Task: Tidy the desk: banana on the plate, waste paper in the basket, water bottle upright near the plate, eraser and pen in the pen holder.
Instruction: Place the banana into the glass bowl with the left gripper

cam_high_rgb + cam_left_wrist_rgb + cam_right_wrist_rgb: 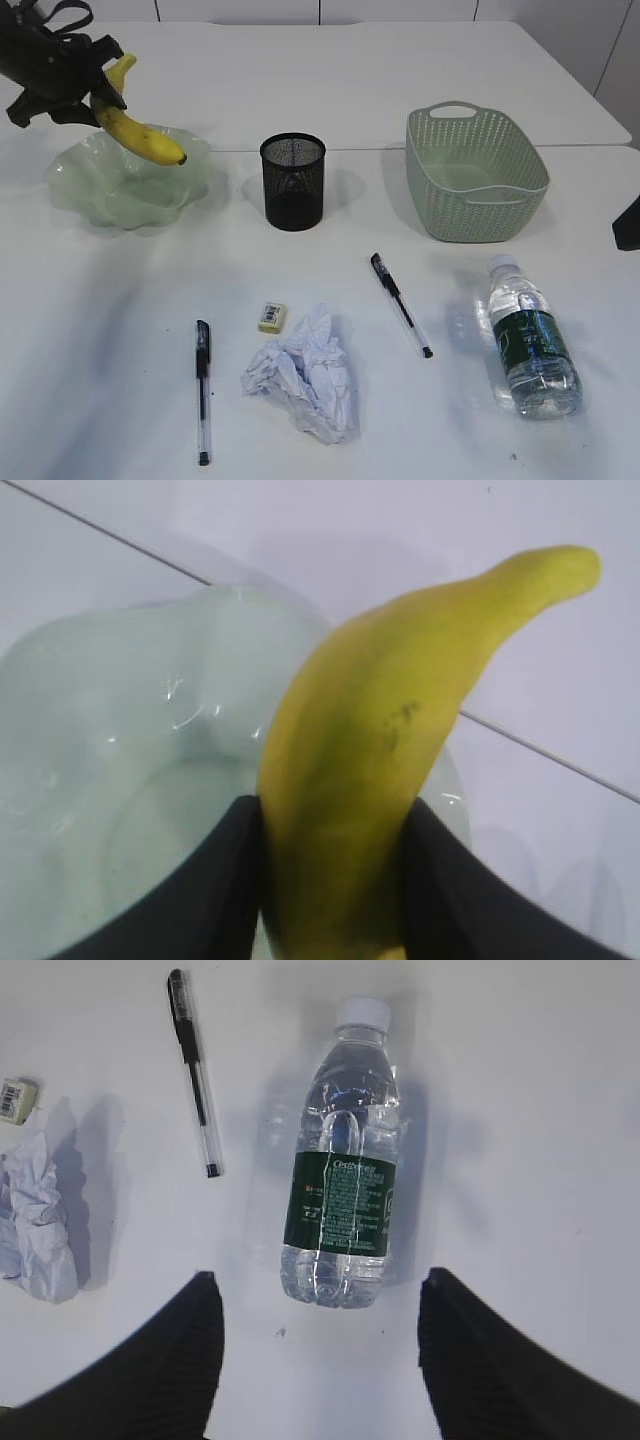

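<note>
My left gripper [100,95] is shut on the yellow banana [140,130], holding it tilted in the air over the pale green wavy plate [70,185]; in the left wrist view the banana [400,710] sits tight between the black fingers [215,880] above the plate [90,740]. The water bottle [345,1175] lies on its side on the white desk [120,300], cap pointing away. My right gripper [320,1277] hangs open above its base. Two pens [203,390] [400,303], the eraser [272,317] and the waste paper [305,375] lie in front.
The black mesh pen holder [293,180] stands at the middle back. To its right is the sage-green basket [475,175], with nothing showing inside. A seam between two tabletops runs behind the plate. Only a dark bit of the right arm [628,222] shows at the right edge.
</note>
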You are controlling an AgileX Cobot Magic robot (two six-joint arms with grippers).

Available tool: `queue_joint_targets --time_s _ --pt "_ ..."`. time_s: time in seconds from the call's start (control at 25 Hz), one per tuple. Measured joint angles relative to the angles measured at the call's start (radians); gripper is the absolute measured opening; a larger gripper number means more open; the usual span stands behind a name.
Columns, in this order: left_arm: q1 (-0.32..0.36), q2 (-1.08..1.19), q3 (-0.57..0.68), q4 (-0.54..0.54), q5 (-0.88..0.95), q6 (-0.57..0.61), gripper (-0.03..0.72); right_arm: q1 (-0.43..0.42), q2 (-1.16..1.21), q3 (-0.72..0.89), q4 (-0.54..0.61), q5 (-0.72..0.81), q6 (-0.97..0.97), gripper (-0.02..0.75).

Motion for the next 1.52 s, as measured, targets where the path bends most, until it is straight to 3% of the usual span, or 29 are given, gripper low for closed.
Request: queue_joint_targets --time_s 0.16,1.0,1.52 --pt "0.000 0.068 -0.051 -0.019 0.002 0.000 0.265 0.000 0.000 0.000 0.003 0.002 0.000 0.459" --pt "0.001 0.136 -0.053 -0.041 0.004 0.000 0.290 0.000 0.000 0.000 0.005 0.002 0.000 0.461" --pt "0.001 0.136 -0.053 -0.044 0.043 0.000 0.415 0.000 0.000 0.000 0.005 0.004 0.000 0.461"
